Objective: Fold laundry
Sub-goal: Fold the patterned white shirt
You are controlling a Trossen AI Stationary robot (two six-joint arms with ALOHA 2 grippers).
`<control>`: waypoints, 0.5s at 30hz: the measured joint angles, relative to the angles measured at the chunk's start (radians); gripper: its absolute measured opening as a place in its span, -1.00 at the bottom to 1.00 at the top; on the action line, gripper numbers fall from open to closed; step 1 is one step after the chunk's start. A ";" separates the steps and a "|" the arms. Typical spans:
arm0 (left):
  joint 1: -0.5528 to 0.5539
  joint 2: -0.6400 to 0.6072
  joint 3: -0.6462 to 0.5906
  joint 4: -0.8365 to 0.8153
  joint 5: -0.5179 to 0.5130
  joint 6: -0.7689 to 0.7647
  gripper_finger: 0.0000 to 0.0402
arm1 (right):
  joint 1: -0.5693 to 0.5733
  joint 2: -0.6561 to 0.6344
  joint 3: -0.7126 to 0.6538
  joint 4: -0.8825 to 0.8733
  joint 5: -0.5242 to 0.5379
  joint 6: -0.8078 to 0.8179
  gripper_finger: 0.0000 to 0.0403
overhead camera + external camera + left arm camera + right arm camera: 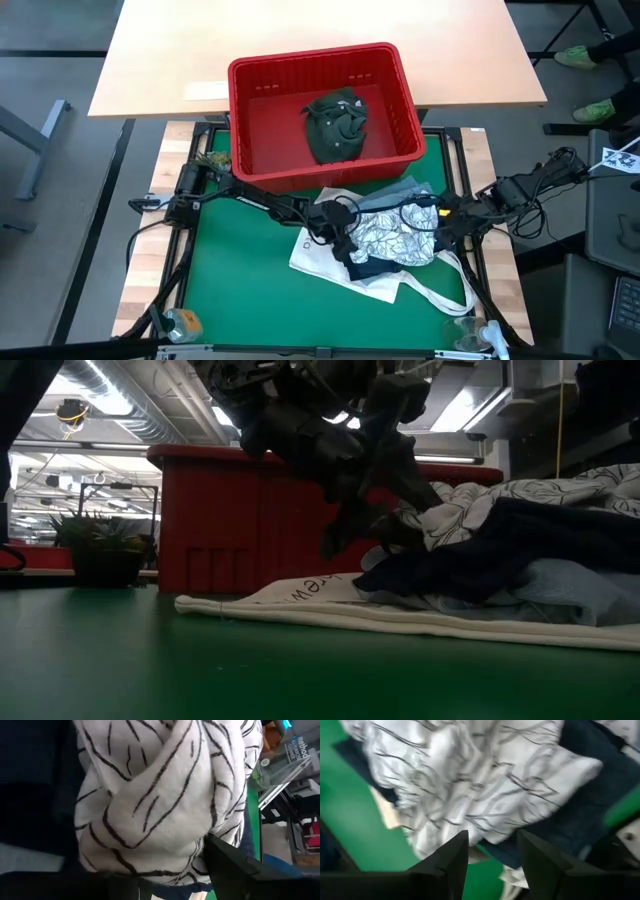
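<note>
The laundry lies in a heap on the green mat. A white garment with dark leaf print (395, 238) is on top, over a navy piece (368, 267) and light blue denim (404, 189). A dark olive garment (336, 124) sits in the red basket. My left gripper (338, 226) is open at the heap's left side, low against the white garment (150, 805). My right gripper (440, 216) is open just above the white garment's right side (485, 790), touching nothing that I can see. My left gripper comes at the white leaf-print garment from the table's left, slanting down. A bunched bulge of the cloth (165, 855) stands between its open fingers, and one finger (235, 865) lies against it. The garment rests on the heap, slack.
The red slotted basket (400, 80) stands at the mat's far edge, close behind the heap. A white tote bag (318, 252) lies flat under the clothes, its long handles (445, 297) trailing toward the near right corner. The green mat (240, 280) is bare on the near left.
</note>
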 joint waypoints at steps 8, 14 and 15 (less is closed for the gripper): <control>0.006 0.000 0.000 0.000 0.009 -0.001 -0.25 | 0.000 0.010 -0.034 0.114 -0.010 0.070 -0.16; -0.003 0.000 0.000 0.001 0.006 -0.001 -0.25 | 0.001 0.039 -0.090 0.155 -0.068 0.131 -0.16; -0.004 0.000 -0.001 0.001 0.006 -0.002 -0.25 | 0.001 0.040 -0.096 0.164 -0.068 0.133 -0.16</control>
